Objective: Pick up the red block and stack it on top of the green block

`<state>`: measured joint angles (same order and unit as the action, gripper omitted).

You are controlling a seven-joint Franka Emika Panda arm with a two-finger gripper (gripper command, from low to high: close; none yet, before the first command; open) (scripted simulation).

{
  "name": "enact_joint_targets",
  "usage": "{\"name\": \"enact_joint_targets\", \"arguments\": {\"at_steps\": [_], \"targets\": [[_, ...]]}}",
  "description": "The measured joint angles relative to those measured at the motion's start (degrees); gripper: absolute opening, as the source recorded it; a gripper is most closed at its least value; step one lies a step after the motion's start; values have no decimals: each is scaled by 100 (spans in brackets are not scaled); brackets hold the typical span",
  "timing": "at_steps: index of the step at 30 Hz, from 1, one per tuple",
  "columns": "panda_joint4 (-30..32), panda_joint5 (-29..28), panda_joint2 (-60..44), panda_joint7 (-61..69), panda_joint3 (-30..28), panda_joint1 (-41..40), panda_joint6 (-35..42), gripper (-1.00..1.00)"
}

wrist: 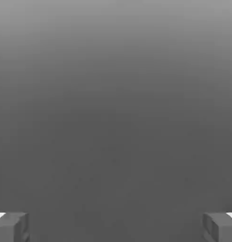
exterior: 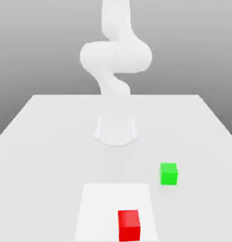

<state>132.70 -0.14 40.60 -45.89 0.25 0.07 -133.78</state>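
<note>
Fingers [wrist: 116, 227] spread wide apart, two grey tips at opposite edges of hand view; nothing between them, nothing gripped; plain grey ground beyond the tips. Neither block touches fingers. In exterior view, white arm [exterior: 115, 52] rises from round base at middle of white surface [exterior: 42, 142]. Red block [exterior: 129, 225] sits on paler square patch [exterior: 101, 203] at near edge of surface; green block [exterior: 168, 173] sits apart from red block, farther back, toward exterior view's right; both flat on surface.

The red block [exterior: 129, 225] sits apart from the green block [exterior: 168, 173], seemingly nearer the camera.
</note>
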Motion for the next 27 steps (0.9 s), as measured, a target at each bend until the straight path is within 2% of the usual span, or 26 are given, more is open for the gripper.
{"name": "enact_joint_targets", "arguments": {"at_steps": [24,27], "targets": [[880,-88,-5020,-20,184,125,-1913,0],[849,-118,-5643,-40,167,146,-2344,0]]}}
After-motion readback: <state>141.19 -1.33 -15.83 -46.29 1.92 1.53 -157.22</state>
